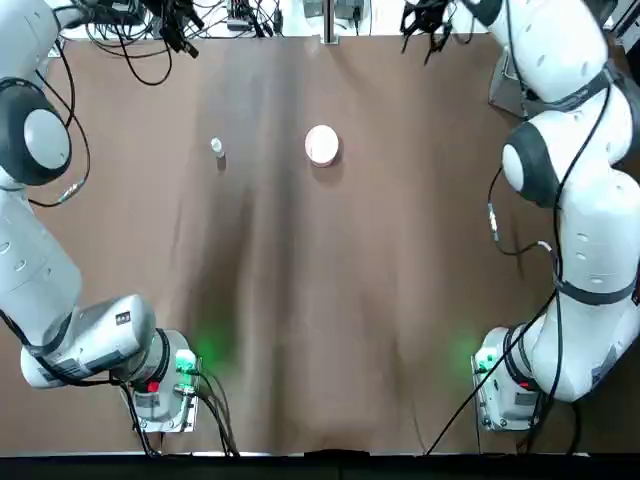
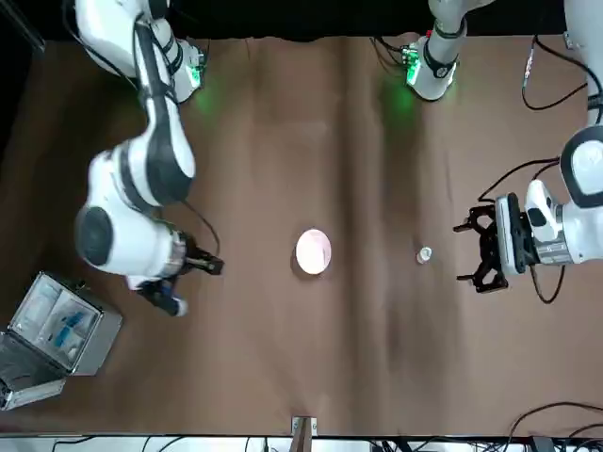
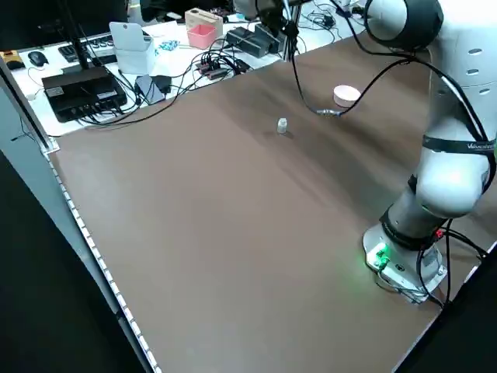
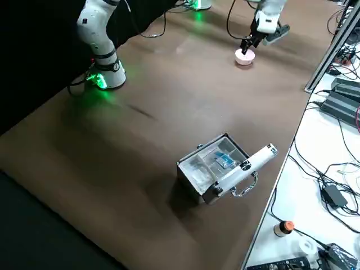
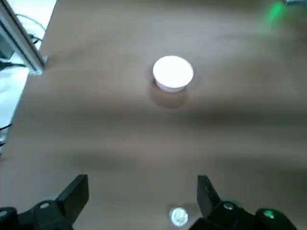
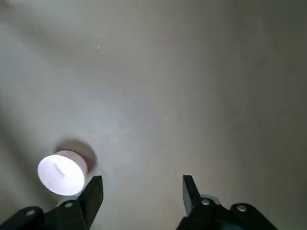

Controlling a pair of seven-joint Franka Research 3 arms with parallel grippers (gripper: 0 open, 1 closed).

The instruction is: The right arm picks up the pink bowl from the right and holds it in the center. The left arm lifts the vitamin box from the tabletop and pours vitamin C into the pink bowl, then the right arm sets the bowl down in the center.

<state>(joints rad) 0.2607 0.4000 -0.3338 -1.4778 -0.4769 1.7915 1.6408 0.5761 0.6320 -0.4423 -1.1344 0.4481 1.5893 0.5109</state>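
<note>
— Where is the pink bowl [image 1: 322,145]?

— It rests upright on my table [image 1: 300,330], about midway between the left and right edges and nearer the far edge than the one by my bases. Neither of my grippers touches it.

— And the vitamin box [image 3: 282,125]?

— That small white container stands to the left of the bowl, well apart from it, towards the left edge.

— What about your hands?

— My left gripper [image 2: 464,252] hangs above the table, on the left-edge side of the vitamin box, pointing in towards it. Its fingers are apart, with nothing between them. My right gripper [image 2: 201,287] is up over the other side, between the bowl and the right edge. I have those two fingers spread as well, and they hold nothing.

— Anything farther out?

— A silver case [image 4: 212,167] sits near the far right corner, its lid open. I can see clear compartments inside and something blue [image 4: 225,161] in them. Beyond the far edge, cables [image 3: 221,61] lie on a white surface [image 3: 175,54].
</note>
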